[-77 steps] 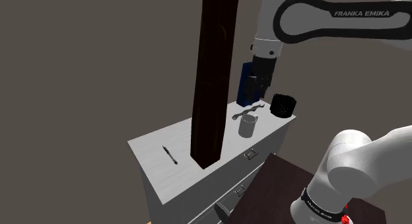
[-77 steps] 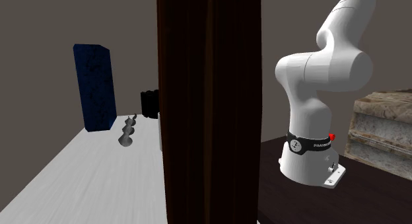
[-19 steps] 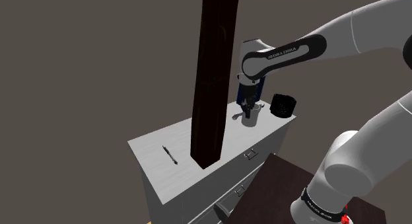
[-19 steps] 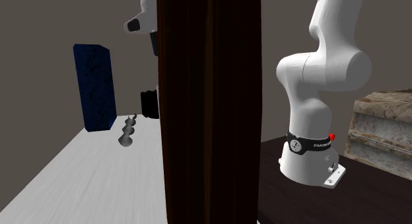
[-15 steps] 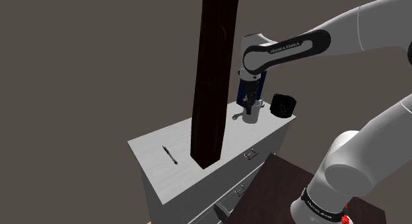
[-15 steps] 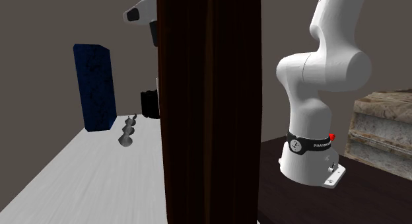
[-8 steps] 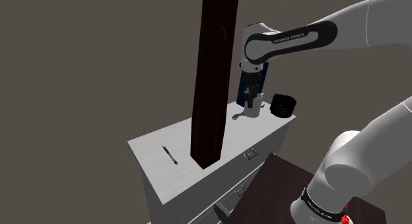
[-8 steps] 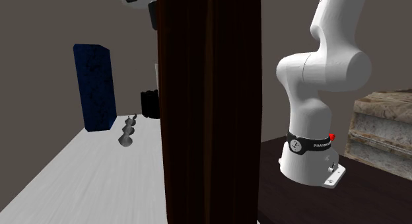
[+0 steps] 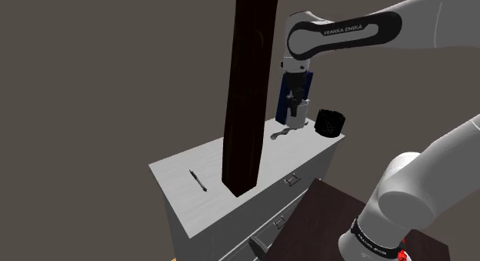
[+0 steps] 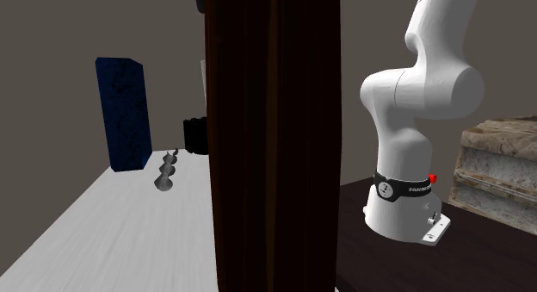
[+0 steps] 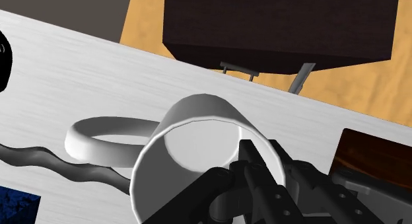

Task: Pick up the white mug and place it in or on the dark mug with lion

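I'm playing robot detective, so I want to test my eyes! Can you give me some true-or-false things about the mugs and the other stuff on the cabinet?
1. The tool is shut on the rim of the white mug. True.
2. The white mug sits inside the dark mug. False: the tool holds the white mug, and the dark mug stands apart from it, to the shoulder view's right.
3. A pen lies on the cabinet top. True.
4. The tall box near the mugs is red. False: it is dark blue.
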Controlling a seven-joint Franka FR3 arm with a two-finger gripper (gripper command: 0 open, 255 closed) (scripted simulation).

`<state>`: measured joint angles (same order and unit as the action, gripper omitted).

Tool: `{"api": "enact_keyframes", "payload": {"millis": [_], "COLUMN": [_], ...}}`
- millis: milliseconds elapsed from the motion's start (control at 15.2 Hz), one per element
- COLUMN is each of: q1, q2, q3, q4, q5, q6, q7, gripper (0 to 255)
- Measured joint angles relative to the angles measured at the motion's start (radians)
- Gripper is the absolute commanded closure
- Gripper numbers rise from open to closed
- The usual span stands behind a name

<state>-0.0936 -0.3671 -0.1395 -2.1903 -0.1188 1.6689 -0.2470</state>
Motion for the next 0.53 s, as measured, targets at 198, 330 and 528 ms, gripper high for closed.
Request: {"api": "enact_keyframes", "payload": {"millis": [198,330,528], "q1": [0.001,-0.011,-0.04], "q2": [0.001,0.007,0.014], "q3": [0.002,-0.018,-0.068], "q4": [0.036,0.049,0.065], "q5": [0.002,-0.009,-0.036], "q6": [-0.035,-0.039,-0.04], "q7": [-0.001,-0.03,-0.102], "gripper": [255,255,255]}}
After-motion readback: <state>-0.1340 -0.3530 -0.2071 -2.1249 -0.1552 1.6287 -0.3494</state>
